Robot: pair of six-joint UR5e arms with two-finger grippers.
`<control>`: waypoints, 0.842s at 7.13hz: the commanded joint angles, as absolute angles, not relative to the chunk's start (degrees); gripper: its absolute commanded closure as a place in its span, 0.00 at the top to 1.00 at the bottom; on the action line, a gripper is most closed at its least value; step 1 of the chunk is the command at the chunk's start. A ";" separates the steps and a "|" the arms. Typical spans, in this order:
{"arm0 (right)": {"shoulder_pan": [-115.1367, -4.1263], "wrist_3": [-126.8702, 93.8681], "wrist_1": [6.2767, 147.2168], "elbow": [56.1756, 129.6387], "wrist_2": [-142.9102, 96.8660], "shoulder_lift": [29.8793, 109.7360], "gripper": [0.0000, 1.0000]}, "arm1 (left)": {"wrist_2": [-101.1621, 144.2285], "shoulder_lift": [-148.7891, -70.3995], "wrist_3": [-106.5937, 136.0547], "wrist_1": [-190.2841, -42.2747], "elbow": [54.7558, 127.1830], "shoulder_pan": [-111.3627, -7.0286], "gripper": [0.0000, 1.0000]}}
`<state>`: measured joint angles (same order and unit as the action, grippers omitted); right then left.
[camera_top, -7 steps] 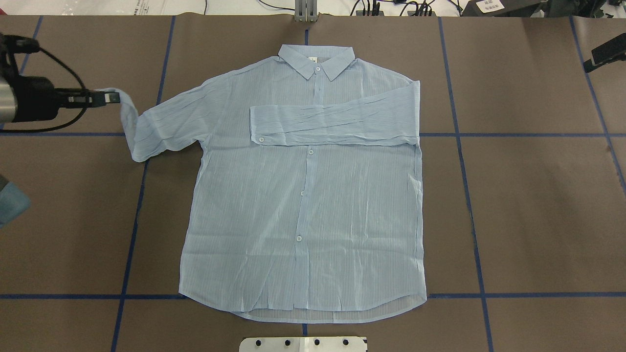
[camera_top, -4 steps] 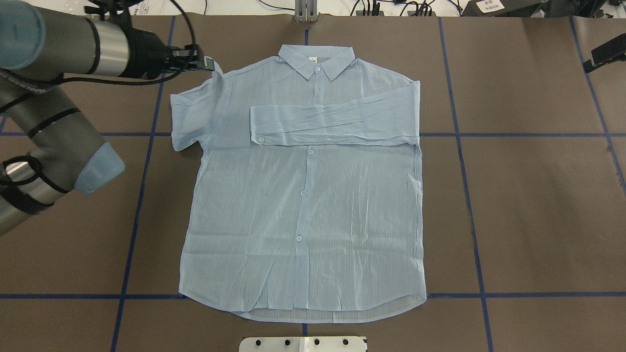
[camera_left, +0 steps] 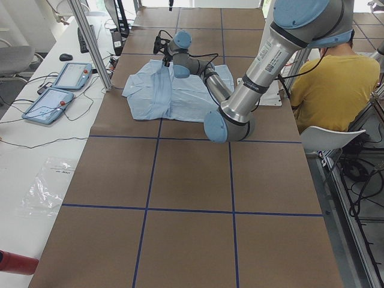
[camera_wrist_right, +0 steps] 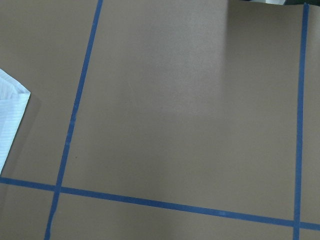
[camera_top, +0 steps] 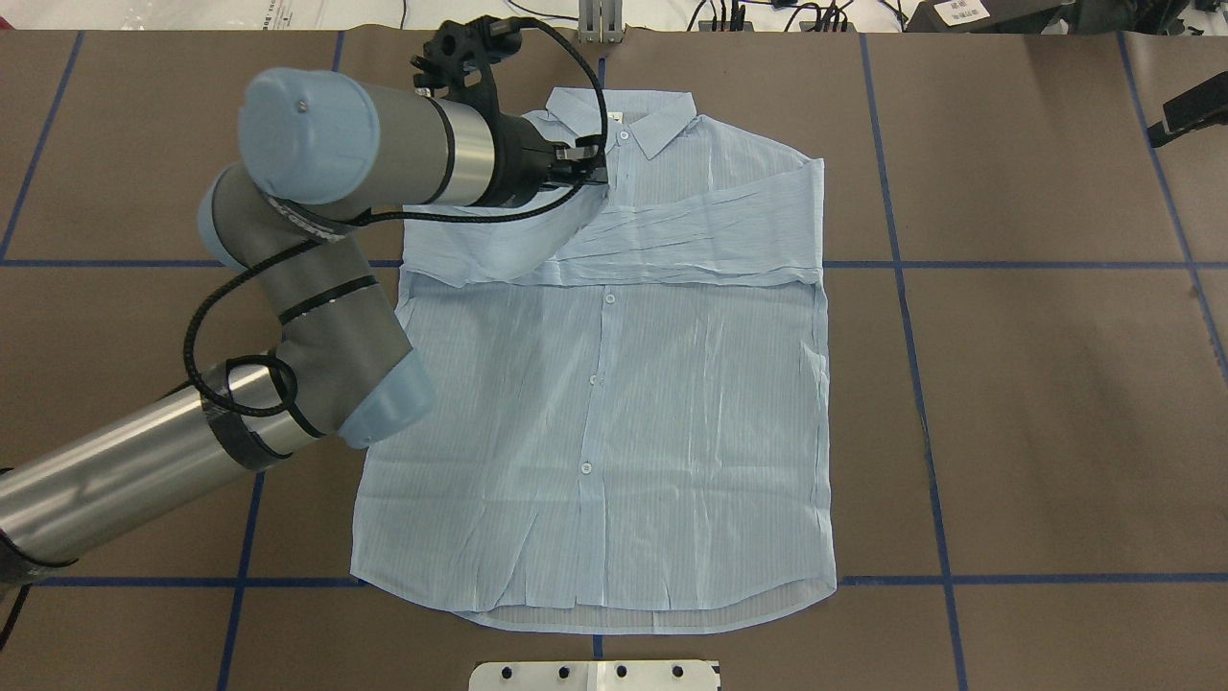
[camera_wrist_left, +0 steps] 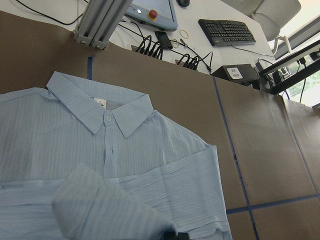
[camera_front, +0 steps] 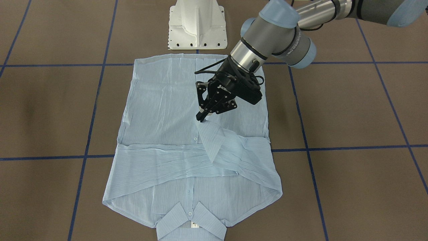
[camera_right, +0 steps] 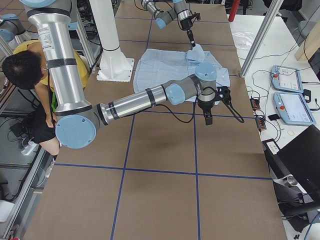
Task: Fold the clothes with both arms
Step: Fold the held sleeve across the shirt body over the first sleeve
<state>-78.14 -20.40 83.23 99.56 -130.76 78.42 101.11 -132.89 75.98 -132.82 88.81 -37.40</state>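
The light blue striped shirt point(camera_top: 614, 432) lies flat and buttoned on the brown table, collar away from the robot. One sleeve point(camera_top: 710, 240) is folded across the chest. My left gripper point(camera_top: 600, 178) is shut on the other sleeve's cuff point(camera_front: 209, 132) and holds it high above the chest, below the collar point(camera_top: 624, 120). That sleeve point(camera_top: 499, 245) drapes inward over the shoulder. The front-facing view shows the left gripper point(camera_front: 201, 117) pinching the cuff tip. My right gripper point(camera_right: 207, 117) hangs above bare table beyond the shirt's side. I cannot tell if it is open or shut.
The white pedestal base point(camera_front: 197, 23) stands by the shirt's hem. Blue tape lines point(camera_top: 902, 264) grid the table. An aluminium post point(camera_top: 600, 19) stands past the collar. A person in yellow point(camera_left: 336, 78) sits behind the robot. Teach pendants point(camera_right: 292, 95) lie on the white bench.
My left gripper has carried the sleeve cuff from far out at the table's left, up and across to over the chest near the collar. The right arm has not moved.
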 commanded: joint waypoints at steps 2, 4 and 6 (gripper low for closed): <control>-78.13 -20.57 83.23 99.58 -130.69 78.66 1.00 | 91.86 -135.87 75.85 -132.98 81.23 -29.55 0.00; -78.13 -20.65 83.23 99.58 -130.69 78.66 1.00 | 88.61 -138.58 75.67 -133.07 75.97 -26.03 0.00; -78.13 -20.65 82.88 99.32 -130.69 78.66 1.00 | 87.54 -141.93 74.19 -133.42 70.95 -24.61 0.00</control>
